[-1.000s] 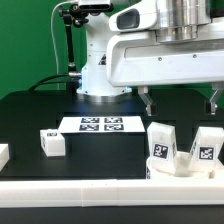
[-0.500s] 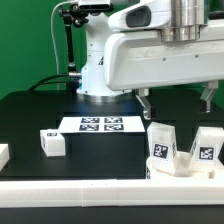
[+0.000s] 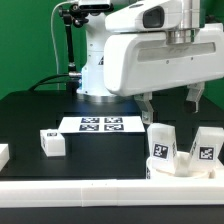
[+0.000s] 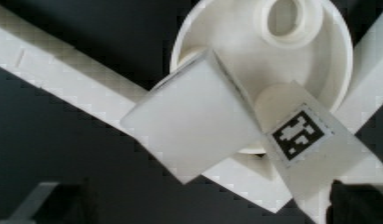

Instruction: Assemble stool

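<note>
The Panda arm (image 3: 150,50) hangs over the exterior view's right part of the black tabletop (image 3: 30,112). Its gripper (image 3: 173,108) is open: the two dark fingers (image 3: 148,104) stand wide apart with nothing between them, and they touch no part.

Just below the gripper two of the stool's blocky white pieces stand upright side by side, near each other but apart. The first leg (image 3: 162,143) is right of the exterior view's centre and the second leg (image 3: 207,147) is at the right edge, and each shows a black-and-white marker tag on its near face. Between their bases sits a low white shape that is probably the disc seat (image 3: 178,167), though the view there is crowded. The third leg (image 3: 52,142) lies well apart from them, alone on the tabletop toward the exterior view's left, just in front of the marker board (image 3: 100,124). A long white border rail (image 3: 90,190) runs along the near edge.

In the wrist view the round seat (image 4: 223,50) with its hole takes up the upper middle and right of the frame, and a tagged leg (image 4: 232,125) lies tilted across it
</note>
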Tool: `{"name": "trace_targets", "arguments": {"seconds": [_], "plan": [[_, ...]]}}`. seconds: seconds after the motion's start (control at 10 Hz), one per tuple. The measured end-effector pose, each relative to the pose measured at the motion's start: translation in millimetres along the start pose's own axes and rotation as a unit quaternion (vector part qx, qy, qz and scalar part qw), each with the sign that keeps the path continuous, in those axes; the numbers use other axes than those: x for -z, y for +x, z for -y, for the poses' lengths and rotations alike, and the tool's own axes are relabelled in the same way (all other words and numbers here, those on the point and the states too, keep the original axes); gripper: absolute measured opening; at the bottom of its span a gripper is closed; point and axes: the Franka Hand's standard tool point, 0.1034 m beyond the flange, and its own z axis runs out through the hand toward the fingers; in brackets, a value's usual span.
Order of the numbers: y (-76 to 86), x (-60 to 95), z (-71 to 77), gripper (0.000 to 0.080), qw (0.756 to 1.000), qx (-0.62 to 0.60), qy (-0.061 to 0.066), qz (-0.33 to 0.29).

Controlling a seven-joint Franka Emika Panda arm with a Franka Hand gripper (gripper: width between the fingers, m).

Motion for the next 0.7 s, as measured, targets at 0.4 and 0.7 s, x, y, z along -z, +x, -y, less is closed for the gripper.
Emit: {"name": "trace_targets", "arguments": {"seconds": [0.4, 0.7], "plan": [[-6.0, -13.0, 0.4, 0.0648, 0.989, 0.143, -0.009, 0.017], [-9.4, -23.4, 1.6, 0.0648, 0.989, 0.144, -0.006, 0.022]]}}
